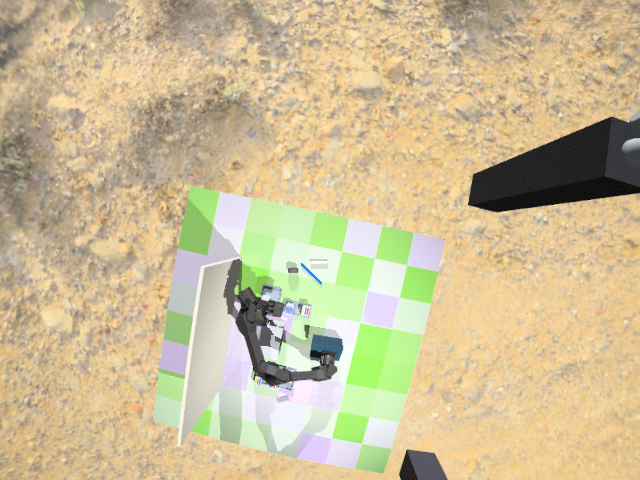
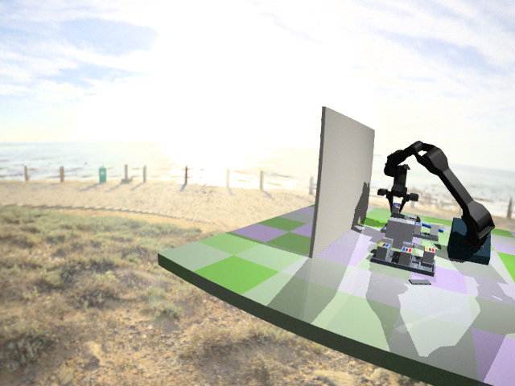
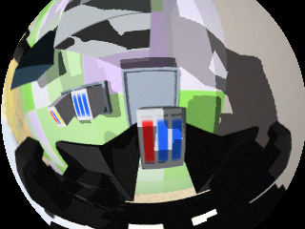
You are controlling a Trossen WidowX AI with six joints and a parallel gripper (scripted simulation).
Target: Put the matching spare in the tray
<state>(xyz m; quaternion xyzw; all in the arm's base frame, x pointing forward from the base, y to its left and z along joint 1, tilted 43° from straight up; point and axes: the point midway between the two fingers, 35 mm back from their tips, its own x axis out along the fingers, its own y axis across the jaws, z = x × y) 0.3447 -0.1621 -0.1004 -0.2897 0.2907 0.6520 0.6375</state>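
My gripper [image 2: 396, 211] [image 3: 158, 124] is shut on a grey unit [image 2: 397, 205] [image 3: 162, 159] with one red and two blue stripes, held in the air. In the wrist view the unit overlaps the near edge of the pale tray [image 1: 271, 292] [image 3: 152, 90]; whether it is right over the tray I cannot tell. Beside the tray are a blue-striped unit [image 1: 289, 308] [image 3: 81, 104] and one with yellow, red and blue stripes [image 1: 306, 310] [image 3: 56, 115]. A dark rack [image 2: 399, 266] holds several striped units. I cannot tell which unit is the mounted one; no back code is readable.
A tall pale panel [image 1: 199, 335] [image 2: 343, 178] stands beside the work area. A grey block [image 2: 400, 232] stands behind the rack. A blue rod [image 1: 311, 273], a small dark block [image 1: 292, 270] and a white piece [image 1: 318, 262] lie beyond the tray. A flat piece [image 1: 282, 398] [image 2: 419, 281] lies by the rack.
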